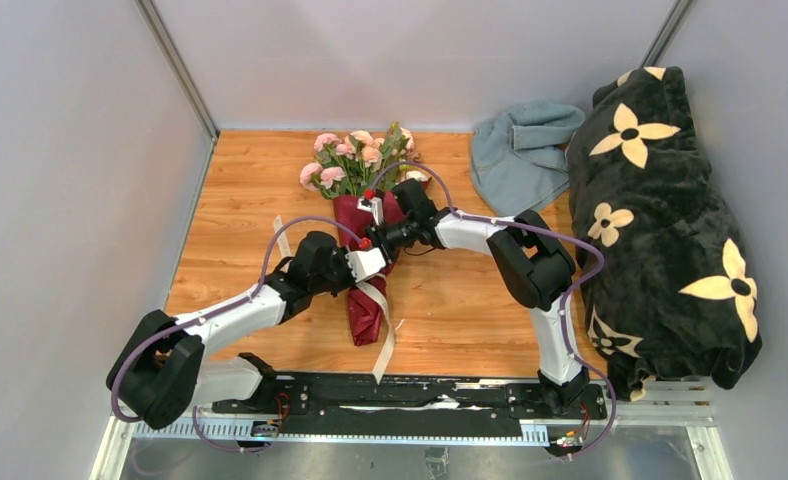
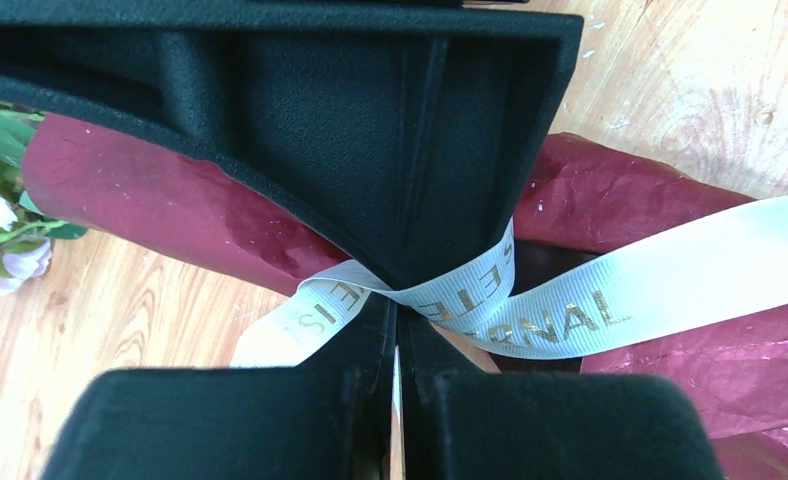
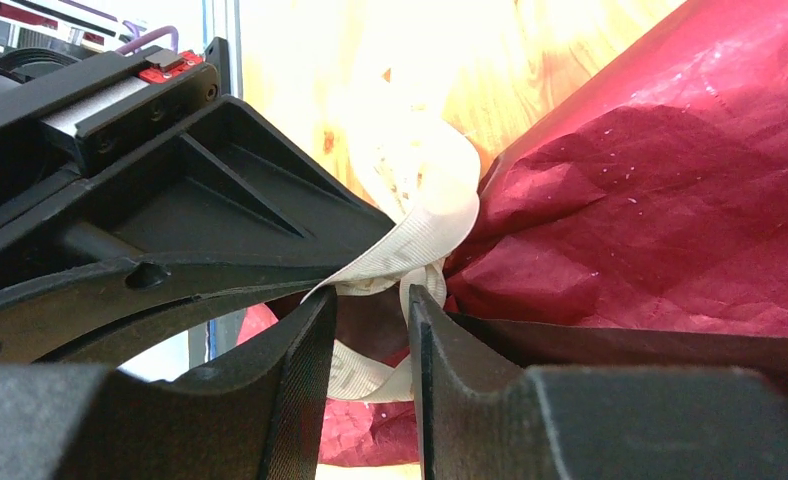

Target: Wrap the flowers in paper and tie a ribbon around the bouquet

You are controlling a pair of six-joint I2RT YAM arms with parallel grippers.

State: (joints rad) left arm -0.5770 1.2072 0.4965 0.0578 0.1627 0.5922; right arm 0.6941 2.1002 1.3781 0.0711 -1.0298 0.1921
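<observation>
**A:** Where is the bouquet [image 1: 364,322]?

**B:** It lies near the middle of the wooden table [image 1: 470,300], with its narrow end toward the arm bases. The dark red paper [image 2: 150,200] is rolled around the stems. The pink flowers [image 1: 355,160] and their leaves spread out at the far end.

**A:** And the ribbon [image 2: 670,265]?

**B:** It is cream with gold lettering, and it crosses the paper about halfway along the cone. From above, one tail runs past the narrow end toward the near edge. Another stretch lies on the wood to the left of the cone.

**A:** Is the left claw [image 2: 395,300] on it?

**B:** Yes. Its two fingers are pressed together with the ribbon pinched between their tips, right against the paper.

**A:** What about the right claw [image 3: 372,305]?

**B:** It is spread, with a clear gap between the fingers. A loop of ribbon runs through that gap and curls up beside the crumpled paper. I cannot tell whether either finger presses on it. In that wrist view the left claw's black finger sits just beside the loop.

**A:** How do the arms stand?

**B:** Both reach in over the middle of the cone, the left from the near left and the right from the right. The two claws are close together.

**A:** What else is on the table?

**B:** A grey-blue cloth [image 1: 520,150] is bunched at the far right. A black blanket [image 1: 670,220] with cream flower shapes lies along the right side, well apart from the bouquet.
</observation>
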